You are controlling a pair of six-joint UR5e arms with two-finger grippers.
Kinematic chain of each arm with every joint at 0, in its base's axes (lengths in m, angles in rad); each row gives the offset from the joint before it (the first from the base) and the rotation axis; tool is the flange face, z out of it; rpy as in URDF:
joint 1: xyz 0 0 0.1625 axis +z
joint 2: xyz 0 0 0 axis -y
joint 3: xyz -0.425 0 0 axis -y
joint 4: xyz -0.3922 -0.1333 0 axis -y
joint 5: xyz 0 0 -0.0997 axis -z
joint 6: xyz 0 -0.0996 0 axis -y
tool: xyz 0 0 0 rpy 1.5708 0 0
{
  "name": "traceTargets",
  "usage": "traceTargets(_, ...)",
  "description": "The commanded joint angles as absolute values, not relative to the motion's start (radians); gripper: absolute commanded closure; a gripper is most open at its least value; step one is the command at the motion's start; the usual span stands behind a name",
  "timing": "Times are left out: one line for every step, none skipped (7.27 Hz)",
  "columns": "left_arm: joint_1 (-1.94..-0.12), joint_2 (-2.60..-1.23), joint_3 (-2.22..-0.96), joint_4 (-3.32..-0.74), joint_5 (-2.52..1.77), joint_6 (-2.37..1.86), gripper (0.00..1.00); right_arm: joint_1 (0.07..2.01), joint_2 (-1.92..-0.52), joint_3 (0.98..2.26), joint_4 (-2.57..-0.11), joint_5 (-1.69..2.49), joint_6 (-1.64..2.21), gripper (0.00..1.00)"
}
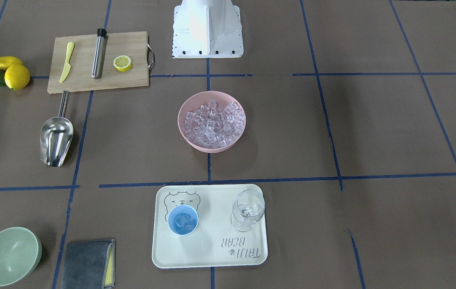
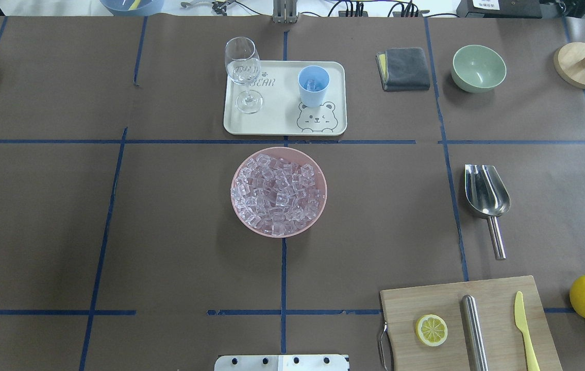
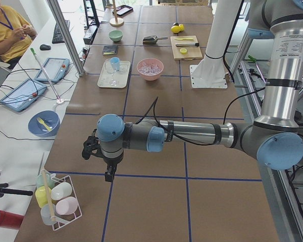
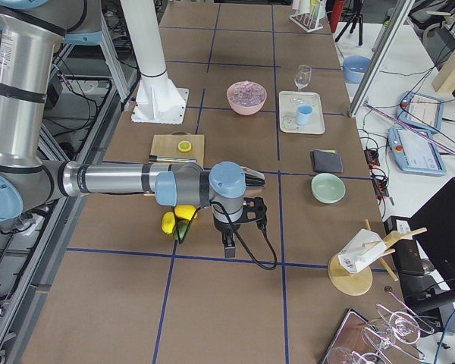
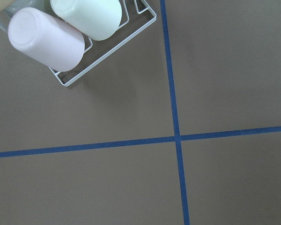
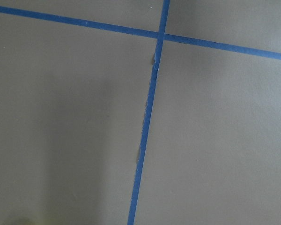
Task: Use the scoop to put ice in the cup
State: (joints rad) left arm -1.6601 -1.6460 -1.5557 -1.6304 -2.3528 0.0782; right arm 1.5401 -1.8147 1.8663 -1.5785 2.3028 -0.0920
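Observation:
The steel scoop (image 1: 56, 138) lies on the table by itself, handle toward the cutting board; it also shows in the overhead view (image 2: 486, 197). The ice (image 1: 213, 123) fills a pink bowl (image 1: 185, 105) at the table's middle. The light-blue cup (image 1: 183, 219) stands on a cream tray (image 1: 211, 253) and holds a few ice cubes. My left gripper (image 3: 91, 148) and right gripper (image 4: 255, 212) hang over bare table far from these things. They show only in the side views, so I cannot tell whether they are open or shut.
A wine glass (image 1: 248, 208) stands on the tray beside the cup. A cutting board (image 1: 83, 80) carries a steel cylinder, a lemon half and a yellow knife. Lemons (image 1: 17, 76), a green bowl (image 1: 9, 257) and a grey cloth (image 1: 87, 265) lie nearby. A cup rack (image 5: 75, 42) is near the left wrist.

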Motion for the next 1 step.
traceTargets(-1.657, -1.646, -1.555, -1.631, -2.355, 0.078, 0.00, 1.540, -1.815, 1.867, -1.578, 2.306, -0.092, 0.00)
